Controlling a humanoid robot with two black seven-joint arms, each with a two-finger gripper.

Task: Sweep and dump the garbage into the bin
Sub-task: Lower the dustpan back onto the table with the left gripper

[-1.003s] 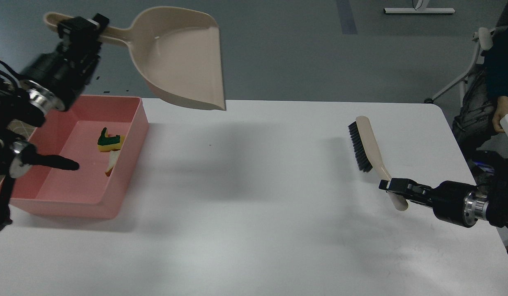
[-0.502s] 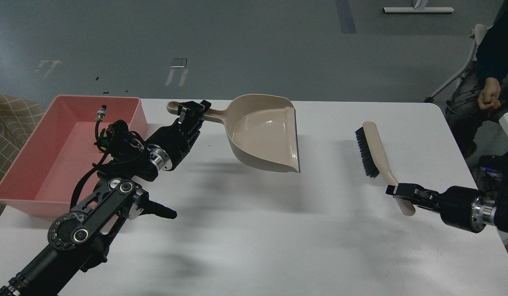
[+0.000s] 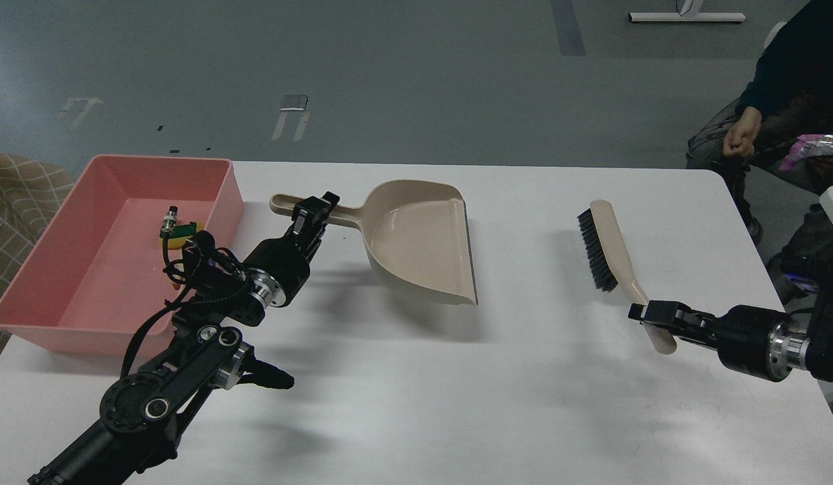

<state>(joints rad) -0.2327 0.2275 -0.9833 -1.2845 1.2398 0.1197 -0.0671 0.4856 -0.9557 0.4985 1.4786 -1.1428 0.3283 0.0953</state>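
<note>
The pink bin (image 3: 59,269) stands at the table's left. The yellow and green sponge scrap (image 3: 182,232) lies inside it, partly hidden by my left arm's cables. The pale stick-like scrap is hidden. My left gripper (image 3: 313,214) is shut on the handle of the beige dustpan (image 3: 420,242), which sits low over the table's middle with its mouth facing right. My right gripper (image 3: 649,316) is shut on the handle of the beige brush (image 3: 608,250), whose black bristles face left.
The white table (image 3: 423,391) ends near the brush on the right. A seated person (image 3: 780,128) is beyond the table's far right corner. A checked cloth (image 3: 19,188) lies left of the bin.
My left arm swung the dustpan from high above the bin down and right to the table's middle. The brush shifted only slightly. The person at the right moved.
</note>
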